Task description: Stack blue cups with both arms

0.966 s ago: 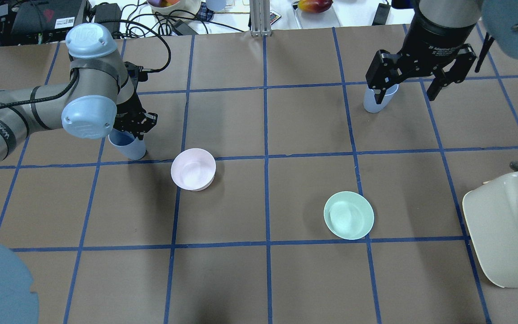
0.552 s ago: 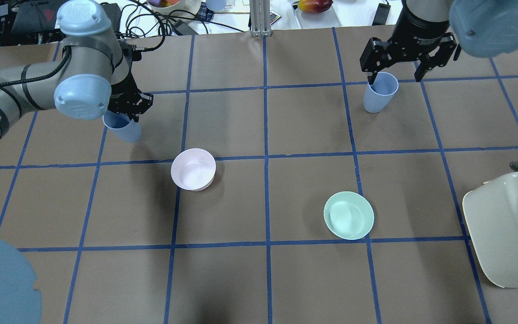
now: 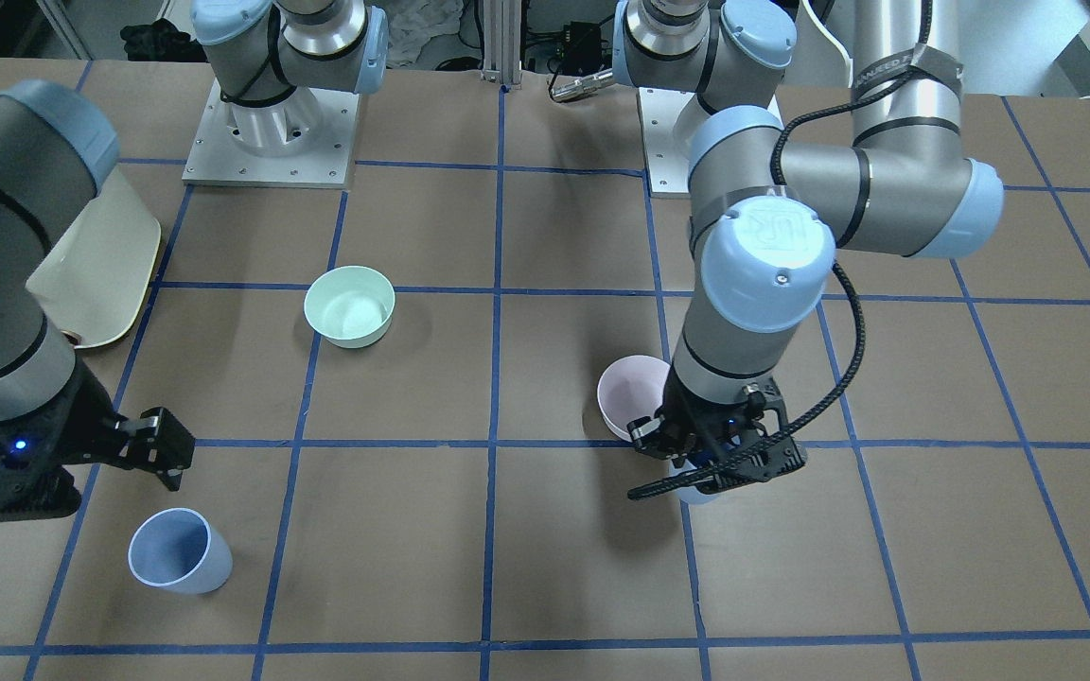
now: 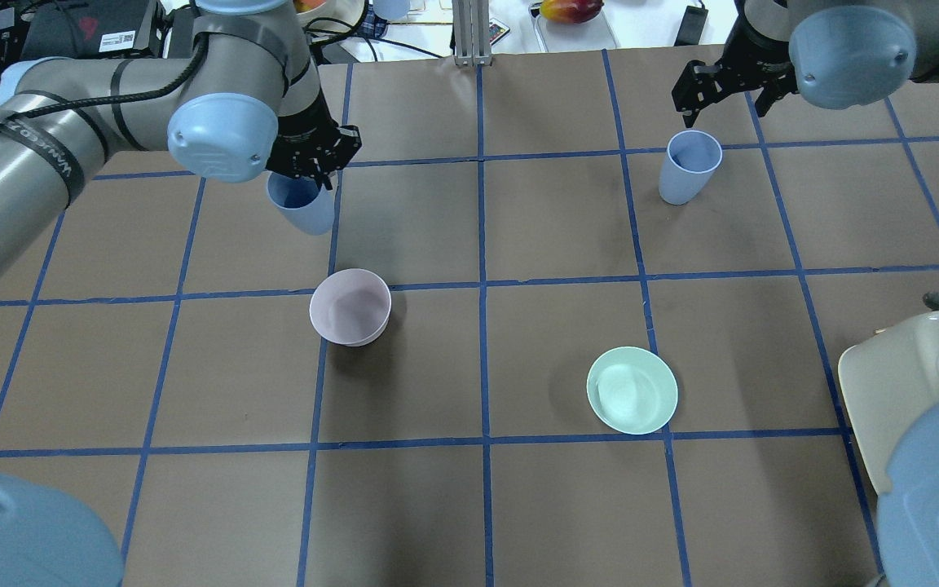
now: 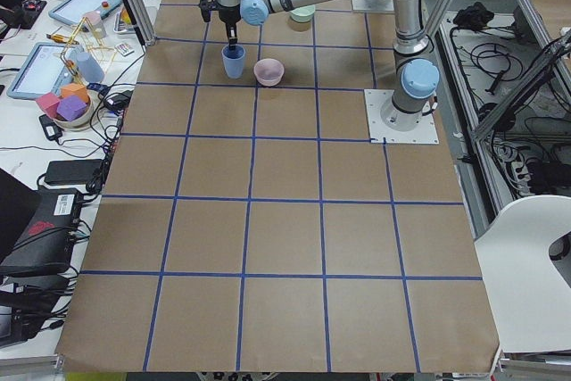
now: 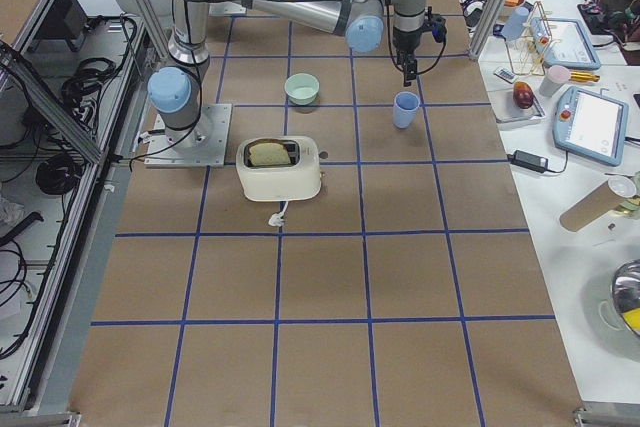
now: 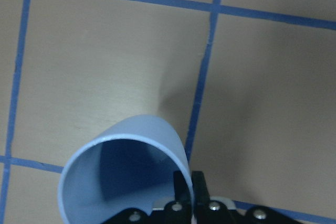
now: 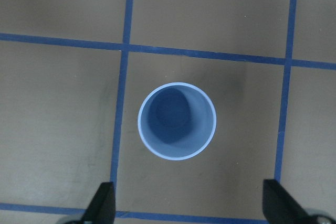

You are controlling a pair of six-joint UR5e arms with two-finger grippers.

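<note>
My left gripper point(image 4: 312, 165) is shut on the rim of one blue cup point(image 4: 301, 204) and holds it tilted, just beyond the pale pink bowl point(image 4: 350, 306). The left wrist view shows one finger inside and one outside the cup's point(image 7: 123, 174) wall. In the front view this cup point(image 3: 696, 492) is mostly hidden under the gripper point(image 3: 711, 459). The other blue cup point(image 4: 689, 167) stands upright on the table at the far right. My right gripper point(image 4: 726, 90) is open and empty, above and beyond it. The right wrist view looks straight down into that cup point(image 8: 177, 121).
A mint-green bowl point(image 4: 632, 390) sits right of centre. A cream toaster point(image 4: 901, 383) with bread stands at the right edge. The brown table point(image 4: 478, 505) carries a blue tape grid. Clutter and cables lie beyond its far edge.
My left gripper has carried its cup to the right and toward the far side. My right gripper has come down closer to the other cup, which stays standing.
</note>
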